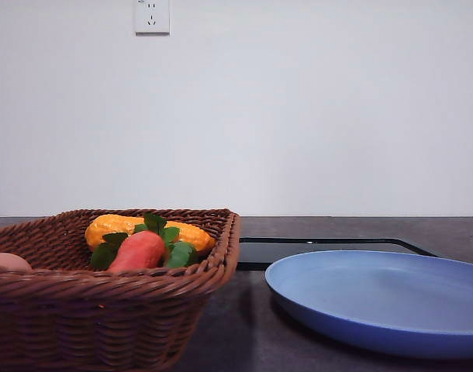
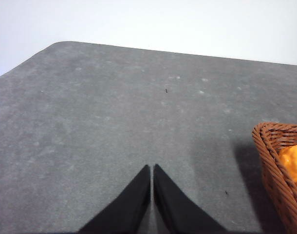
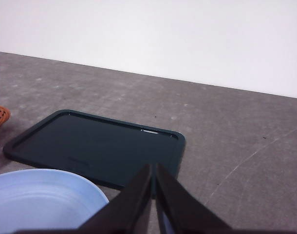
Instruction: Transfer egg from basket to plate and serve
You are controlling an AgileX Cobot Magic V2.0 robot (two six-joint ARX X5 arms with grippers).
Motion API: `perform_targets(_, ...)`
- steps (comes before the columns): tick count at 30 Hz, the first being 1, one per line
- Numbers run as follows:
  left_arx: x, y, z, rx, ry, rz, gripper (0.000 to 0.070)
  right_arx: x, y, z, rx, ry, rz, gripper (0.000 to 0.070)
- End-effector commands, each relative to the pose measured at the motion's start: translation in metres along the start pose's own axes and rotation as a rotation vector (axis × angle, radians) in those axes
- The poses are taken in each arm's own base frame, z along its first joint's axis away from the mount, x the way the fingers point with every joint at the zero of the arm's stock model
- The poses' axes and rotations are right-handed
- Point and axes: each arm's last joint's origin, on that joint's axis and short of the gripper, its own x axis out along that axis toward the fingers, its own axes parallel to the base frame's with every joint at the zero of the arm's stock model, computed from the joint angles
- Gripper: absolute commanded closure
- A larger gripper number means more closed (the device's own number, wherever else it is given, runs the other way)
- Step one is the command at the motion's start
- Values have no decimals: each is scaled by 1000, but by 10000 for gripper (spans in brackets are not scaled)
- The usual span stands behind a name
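Both my left gripper (image 2: 152, 168) and right gripper (image 3: 153, 168) are pinched closed, empty, over the speckled grey table (image 2: 114, 112). The egg (image 1: 5, 262) lies in the basket (image 1: 105, 310), just beside my left; the plate (image 1: 376, 298) and black tray (image 3: 100, 146) lie under my right, white wall (image 1: 298, 108) beyond.

Soft even light, faint shadows (slightly grainy)

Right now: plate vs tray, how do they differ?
The plate is round, matte blue, with a shallow sloped rim; the tray is rectangular, flat and black. In the front view the plate sits nearer the camera, the tray behind it. Both lie empty on the table.
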Motion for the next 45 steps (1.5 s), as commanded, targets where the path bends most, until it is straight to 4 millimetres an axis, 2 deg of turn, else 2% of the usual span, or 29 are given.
perform_targets(1,3,1,-9,-3,31,3,700,0,0,-1,-7,-8,-1,700)
perform_targets(5,3,1,-9,-6,31,3,700,0,0,-1,-4,-9,-1,700)
perform_targets(8,3,1,-9,-85,30,3,700,0,0,1,29,-20,0,700)
perform_targets(16,3,1,-9,-364,26,7,700,0,0,3,399,-33,6,700)
perform_targets(23,1,0,-5,-394,26,-24,700,0,0,4,584,-36,11,700)
perform_targets(28,-5,-3,11,-394,47,-64,700,-5,0,14,609,16,-14,700)
perform_targets(35,-9,-8,41,-394,113,-127,700,-8,-1,38,617,146,-53,700)
perform_targets(45,8,-16,84,-312,255,-209,700,3,-5,73,488,271,-59,700)
